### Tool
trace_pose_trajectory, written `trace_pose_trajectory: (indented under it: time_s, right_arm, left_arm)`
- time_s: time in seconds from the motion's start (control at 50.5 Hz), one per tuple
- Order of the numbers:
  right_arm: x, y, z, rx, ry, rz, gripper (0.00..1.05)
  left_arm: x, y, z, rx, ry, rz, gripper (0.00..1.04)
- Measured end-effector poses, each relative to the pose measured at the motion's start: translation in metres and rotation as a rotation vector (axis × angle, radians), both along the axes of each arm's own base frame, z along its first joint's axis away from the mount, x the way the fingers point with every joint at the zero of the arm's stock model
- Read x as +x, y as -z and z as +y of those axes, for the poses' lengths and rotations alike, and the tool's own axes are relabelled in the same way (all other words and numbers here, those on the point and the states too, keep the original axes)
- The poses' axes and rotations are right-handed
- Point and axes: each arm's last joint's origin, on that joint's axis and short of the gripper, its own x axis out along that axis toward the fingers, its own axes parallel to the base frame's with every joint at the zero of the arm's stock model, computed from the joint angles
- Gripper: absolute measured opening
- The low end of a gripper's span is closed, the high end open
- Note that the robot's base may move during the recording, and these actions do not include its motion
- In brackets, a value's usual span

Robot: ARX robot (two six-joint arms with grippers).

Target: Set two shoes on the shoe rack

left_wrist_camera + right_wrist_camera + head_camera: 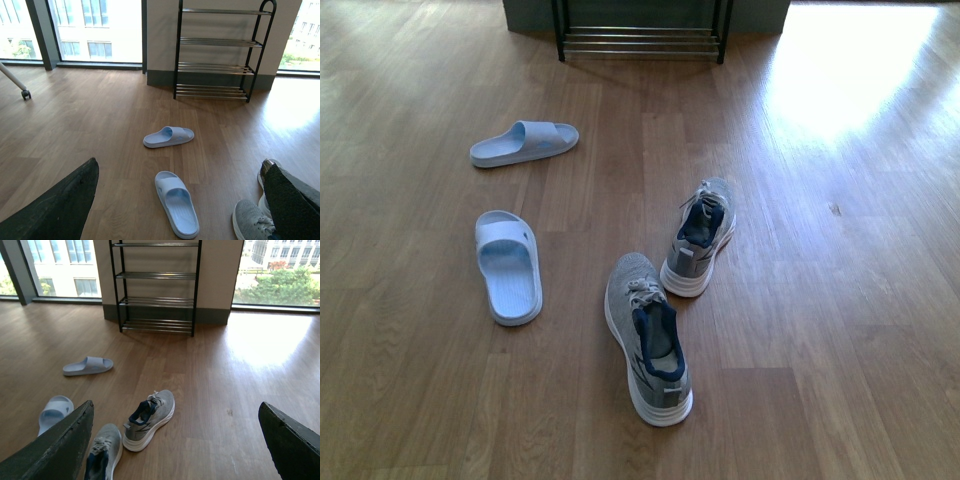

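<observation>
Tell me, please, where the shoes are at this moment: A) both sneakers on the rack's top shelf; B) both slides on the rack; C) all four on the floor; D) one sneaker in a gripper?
C: the far slide, near slide, far sneaker and near sneaker all lie on the floor, short of the rack, whose bars carry nothing.

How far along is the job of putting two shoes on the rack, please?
Nothing is done yet: the shoe rack holds no shoes. The near sneaker, far sneaker, near slide and far slide all lie on the floor. Nothing is in hand; the left gripper and right gripper are open. Both placements remain.
</observation>
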Motion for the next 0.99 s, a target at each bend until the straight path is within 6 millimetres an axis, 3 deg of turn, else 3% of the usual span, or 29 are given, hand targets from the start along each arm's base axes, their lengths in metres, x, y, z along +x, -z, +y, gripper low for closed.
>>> trace_pose_trajectory:
  time_s: [0.991]
  right_arm:
    - [0.0, 0.0, 0.0001, 0.0, -0.002, 0.0, 0.96]
  left_arm:
    - [0.0, 0.0, 0.0, 0.0, 0.0, 0.0, 0.95]
